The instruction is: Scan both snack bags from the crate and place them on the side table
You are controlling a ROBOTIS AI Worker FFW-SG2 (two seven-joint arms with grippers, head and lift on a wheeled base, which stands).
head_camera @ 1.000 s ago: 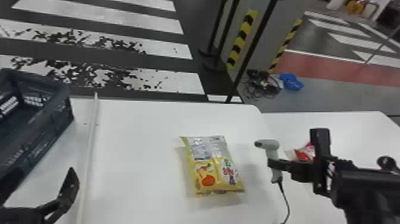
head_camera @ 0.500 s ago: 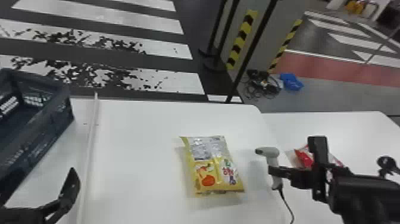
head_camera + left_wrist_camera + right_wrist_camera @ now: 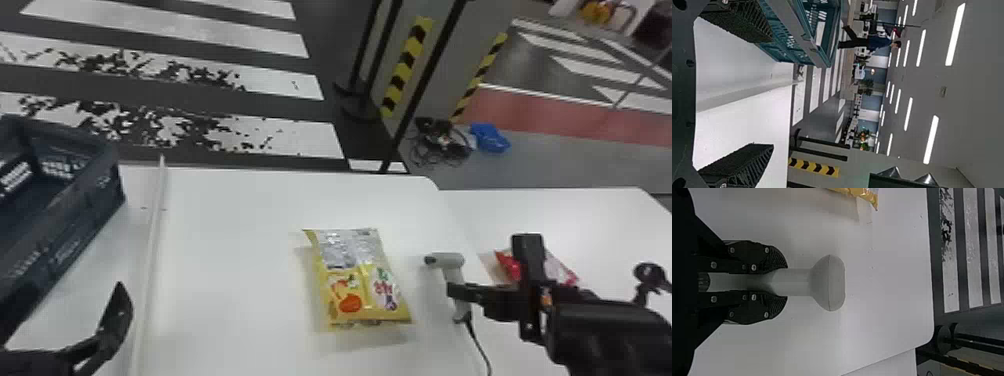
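The yellow snack bag [image 3: 357, 280] lies flat on the white table in the head view. To its right my right gripper [image 3: 457, 295] is shut on the handle of the grey scanner [image 3: 452, 262], whose head points left toward the bag. In the right wrist view the right gripper [image 3: 777, 282] clamps the scanner [image 3: 828, 282] from both sides. A red snack bag [image 3: 510, 265] lies on the side table, partly behind the right arm. My left gripper [image 3: 107, 325] is at the lower left beside the crate [image 3: 85, 210]; in the left wrist view the left gripper [image 3: 766, 94] is open and holds nothing.
A pale strip [image 3: 150, 270] runs across the table [image 3: 225, 280] between crate and yellow bag. The side table [image 3: 590, 215] adjoins on the right. The scanner's cable [image 3: 480, 345] trails toward the front edge. Black posts stand behind the tables.
The right gripper and scanner have shifted slightly, first right, lower and then a little left in the head view, uncovering more of the red bag. The left arm and yellow bag have stayed put.
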